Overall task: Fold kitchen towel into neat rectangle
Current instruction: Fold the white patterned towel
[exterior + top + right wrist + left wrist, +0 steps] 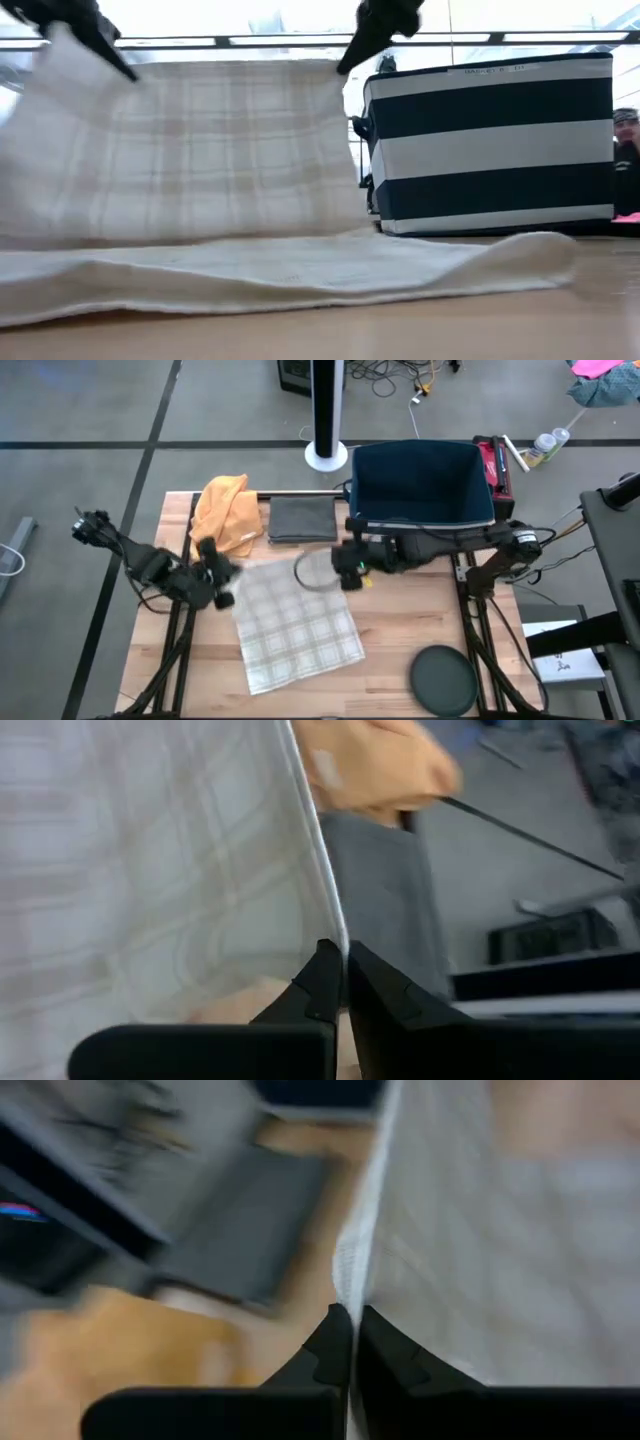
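Towel (200, 270) front half lies flat; its far edge is held up, corners pinched by the shut left gripper (222, 575) and right gripper (350, 575), basket (420, 485) behind.

The towel (295, 625) lies mid-table, bin (420, 485) behind it, disc (445, 680) right-front.

towel (296, 625): thin woven cloth, pale plaid, matt, softly creased
worktop (390, 635): light wood planks, smooth, faint sheen
orange cloth (227, 510): soft crumpled fabric, matt
grey cloth (302, 520): flat folded fabric, matt
bin (490, 140): striped fabric walls, matt
round disc (444, 681): dark, smooth, matt
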Tool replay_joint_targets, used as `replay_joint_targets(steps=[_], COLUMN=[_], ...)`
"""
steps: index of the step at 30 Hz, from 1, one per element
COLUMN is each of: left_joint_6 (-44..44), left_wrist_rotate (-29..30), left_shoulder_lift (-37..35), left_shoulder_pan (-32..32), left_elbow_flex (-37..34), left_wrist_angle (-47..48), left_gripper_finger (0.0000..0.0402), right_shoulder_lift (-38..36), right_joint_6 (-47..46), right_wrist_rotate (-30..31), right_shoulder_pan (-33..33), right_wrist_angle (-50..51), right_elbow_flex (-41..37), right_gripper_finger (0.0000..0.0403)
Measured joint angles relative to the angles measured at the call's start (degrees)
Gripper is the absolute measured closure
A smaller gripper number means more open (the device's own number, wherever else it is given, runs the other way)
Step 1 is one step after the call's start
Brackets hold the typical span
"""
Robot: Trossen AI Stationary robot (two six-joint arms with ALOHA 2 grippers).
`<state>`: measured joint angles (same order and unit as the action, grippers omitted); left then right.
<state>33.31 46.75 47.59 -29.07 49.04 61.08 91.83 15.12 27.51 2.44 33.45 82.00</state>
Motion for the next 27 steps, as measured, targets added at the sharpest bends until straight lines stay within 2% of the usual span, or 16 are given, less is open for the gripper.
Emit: replay_joint_targets(steps=[3,6,13,16,18,20,24,27], left_joint_6=[-2.65,-5.62,-16.6,-17.61,-18.16,-19.49,-19.66,-18.13], left_wrist_rotate=[7.37,7.86,-4.83,-5.74,-5.75,-6.49,-15.37,-20.66], left_shoulder_lift=[-2.7,-3.84,-2.69,-1.6,-1.51,-1.54,-0.97,0.18], left_shoulder_pan=[5.11,9.91,15.3,15.28,15.3,15.24,15.15,15.02], left_elbow_flex=[-0.02,-0.07,-0.96,-0.94,-0.45,0.23,1.06,0.59], left_wrist_angle=[-1.03,-1.68,-3.83,-3.6,-3.6,-4.11,-5.11,-4.83], left_gripper_finger=[0.0399,0.0399,0.0394,0.0394,0.0393,0.0393,0.0397,0.0399], right_shoulder_lift=[0.37,1.73,5.53,5.98,4.52,3.04,0.96,0.34], right_joint_6=[0.5,0.66,4.42,5.53,4.93,4.31,1.27,-0.76], right_wrist_rotate=[-0.42,-1.01,-1.7,1.46,1.36,-1.61,-11.2,-13.62], right_shoulder_pan=[-4.31,-7.97,-11.78,-11.72,-11.31,-10.97,-9.22,-7.09], right_wrist_angle=[-2.87,-5.55,-6.35,-5.05,-3.91,-3.03,0.28,0.0], right_elbow_flex=[-0.04,-0.15,-0.26,-0.39,-0.39,-0.35,-0.77,-2.48], right_gripper_finger=[0.0394,0.0394,0.0394,0.0394,0.0395,0.0395,0.0395,0.0395])
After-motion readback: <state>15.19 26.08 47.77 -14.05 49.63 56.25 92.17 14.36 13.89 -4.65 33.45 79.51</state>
